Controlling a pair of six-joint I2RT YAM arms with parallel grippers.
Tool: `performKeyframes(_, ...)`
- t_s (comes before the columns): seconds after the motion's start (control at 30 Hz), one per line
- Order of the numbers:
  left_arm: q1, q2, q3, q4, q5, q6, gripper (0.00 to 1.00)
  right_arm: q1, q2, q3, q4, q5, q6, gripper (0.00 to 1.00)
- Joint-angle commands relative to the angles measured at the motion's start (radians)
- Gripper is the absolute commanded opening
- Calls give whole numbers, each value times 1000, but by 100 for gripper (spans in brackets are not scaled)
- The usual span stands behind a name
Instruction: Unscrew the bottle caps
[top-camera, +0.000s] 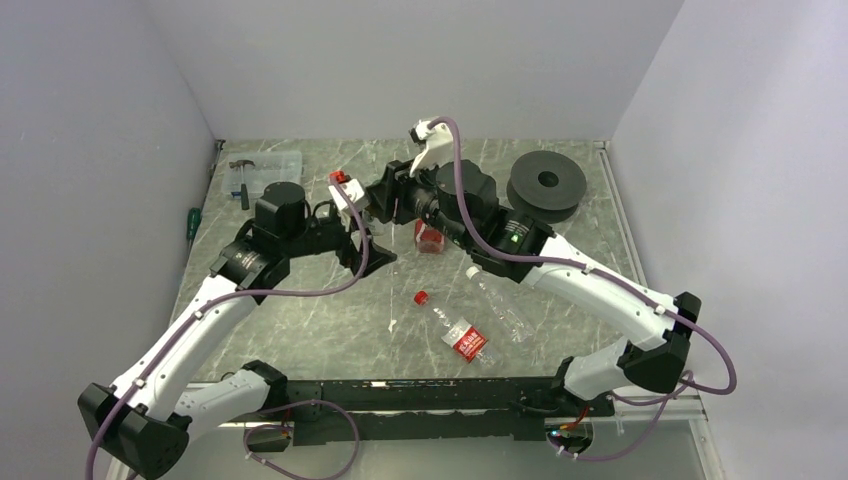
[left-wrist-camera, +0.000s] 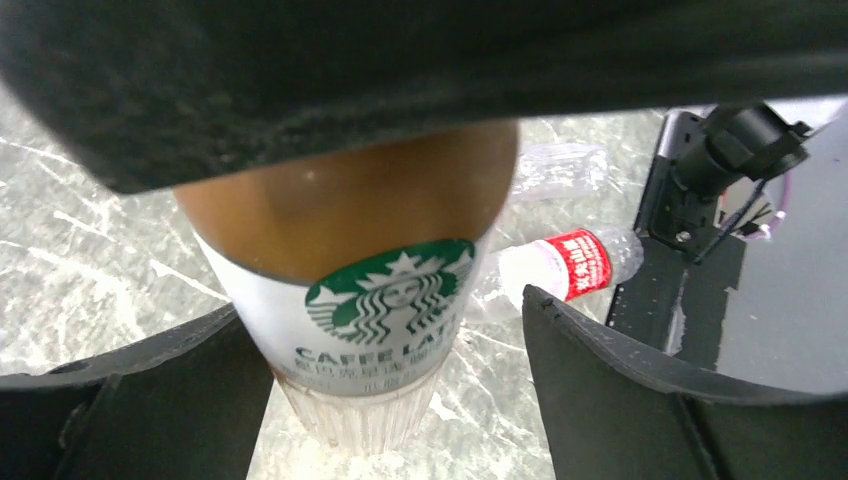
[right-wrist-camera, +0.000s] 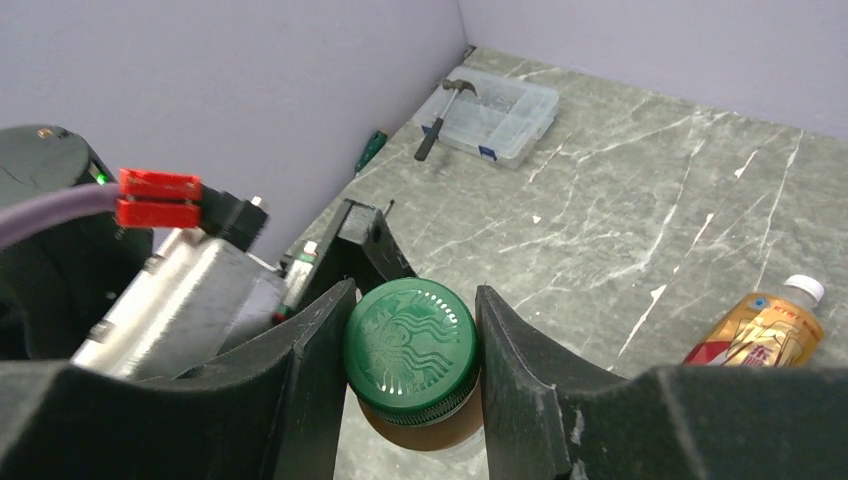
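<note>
Two grippers are meeting at one bottle, just left of the black spool (top-camera: 546, 182). The left gripper (left-wrist-camera: 382, 302) is closing on the amber bottle (left-wrist-camera: 360, 220) round its labelled body, its jaws still nearly fully open. The right gripper (right-wrist-camera: 412, 300) is pinching the green cap (right-wrist-camera: 410, 345), one finger pressing each side, and the cap is sitting on the bottle's neck. Nearer the arm bases than the spool, the red-labelled bottle (top-camera: 462, 337) is lying on its side wearing its red cap (top-camera: 421, 297). The plain bottle (top-camera: 498, 300) is lying just beside it, on the spool's side.
</note>
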Motion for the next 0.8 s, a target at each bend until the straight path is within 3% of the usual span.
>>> performKeyframes(0.0, -2, 12, 6, 61, -77, 13, 87, 15, 7, 77, 25, 79, 2, 0)
performKeyframes(0.07, -2, 12, 0, 78, -83, -2, 79, 15, 0, 71, 31, 102, 34, 0)
performKeyframes(0.27, -2, 7, 12, 102, -76, -38, 37, 15, -22, 19, 89, 115, 145, 0)
performKeyframes(0.37, -2, 1, 14, 87, -84, -44, 27, 15, 3, 47, 77, 105, 167, 1)
performKeyframes(0.4, -2, -1, 14, 85, -95, -47, 26, 14, 19, 69, 56, 110, 172, 6)
performKeyframes(0.53, -2, -5, 21, 71, -172, -57, 15, 15, 55, 132, -29, 179, 194, 51)
performKeyframes(0.63, -2, 5, 39, 47, -241, -61, 3, 15, 51, 134, -47, 230, 201, 64)
performKeyframes(0.77, -2, 9, 40, 34, -286, -57, 0, 15, 68, 166, -79, 262, 194, 67)
